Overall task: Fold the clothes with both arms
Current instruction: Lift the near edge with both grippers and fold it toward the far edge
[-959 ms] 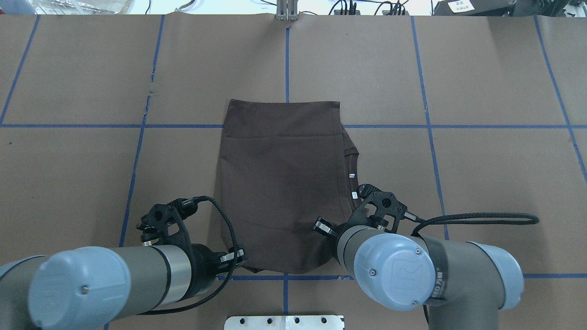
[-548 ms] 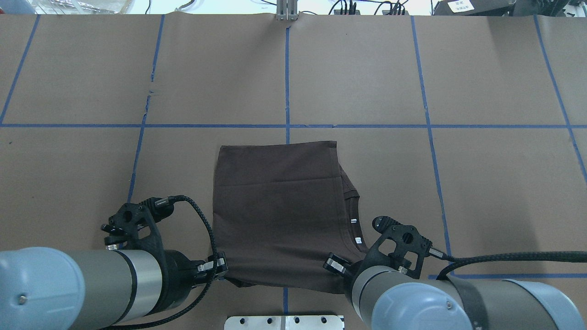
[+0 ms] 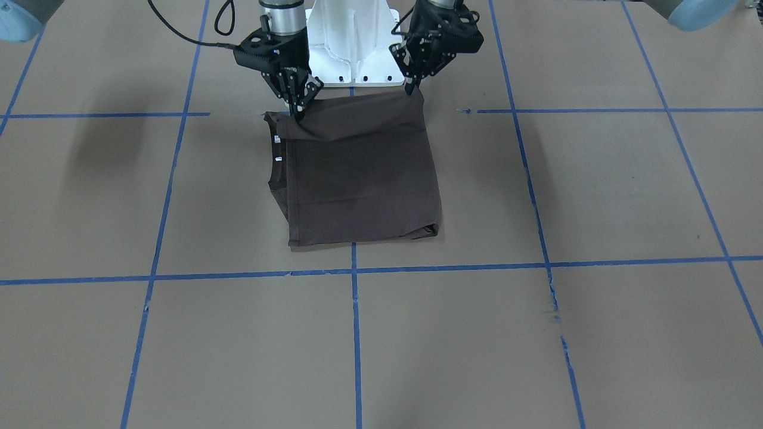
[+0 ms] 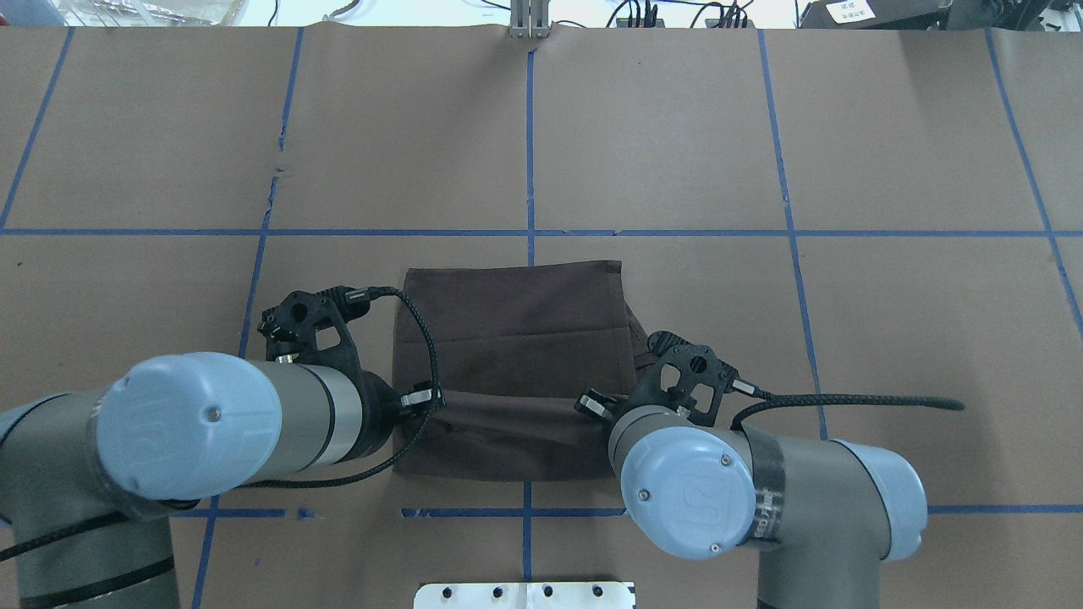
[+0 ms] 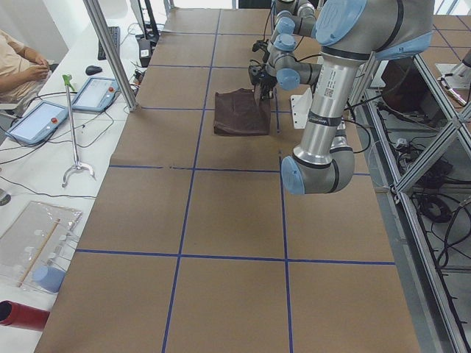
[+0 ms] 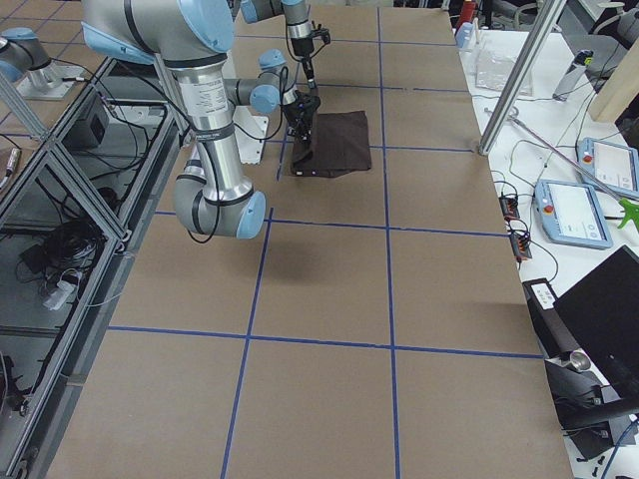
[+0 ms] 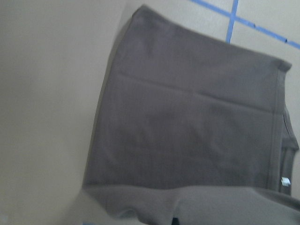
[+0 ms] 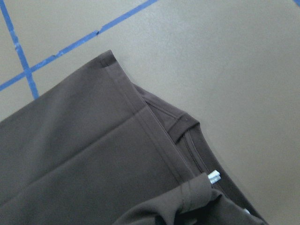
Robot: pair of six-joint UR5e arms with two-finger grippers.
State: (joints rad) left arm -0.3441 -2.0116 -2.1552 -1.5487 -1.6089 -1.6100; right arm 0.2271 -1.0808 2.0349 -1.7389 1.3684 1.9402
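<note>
The left arm and the right arm are shown bent inward side by side, with the wrists turned down. The left gripper and the right gripper are pointed downward, the left higher than the right. Each is pinched closed on the raised near edge of the T-shirt.

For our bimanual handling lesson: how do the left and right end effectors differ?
The left end effector pinches the T-shirt's plain corner; the right end effector pinches the corner by the collar. The left arm's cable loops over the T-shirt; the right arm's cable trails away over the table. Both hold the near edge raised.
</note>
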